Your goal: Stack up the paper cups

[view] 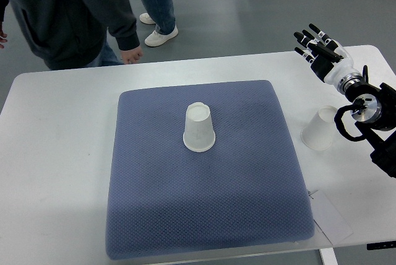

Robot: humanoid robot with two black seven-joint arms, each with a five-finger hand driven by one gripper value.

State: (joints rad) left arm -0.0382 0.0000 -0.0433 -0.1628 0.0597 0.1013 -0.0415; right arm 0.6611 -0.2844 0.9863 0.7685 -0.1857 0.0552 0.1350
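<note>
A white paper cup (199, 128) is standing upside down near the centre of the frame, on a blue-grey quilted fabric pad (204, 215) that is covering the middle of a white table (55, 153). A second white paper cup (319, 130), also inverted, is being left on the bare tabletop at the right, just beside the pad's right edge and close under the robot's forearm. Both cups are judged to be very light, thin-walled and easily crushed or tipped, so a gentle hold around the side wall, nearer the stiffer closed base than the rolled rim, is being suggested. On the soft pad a cup may be rocked more readily than on the hard table.

The right hand (320, 51) is being held above the table's upper right corner, well apart from both cups, its fingers spread and released, with nothing grasped. The left arm is not being shown.

Open room is being offered all round the centre cup; the right cup is nearer the table's right edge. A person in dark clothing (68, 11) is standing at the upper left, beyond the far edge.
</note>
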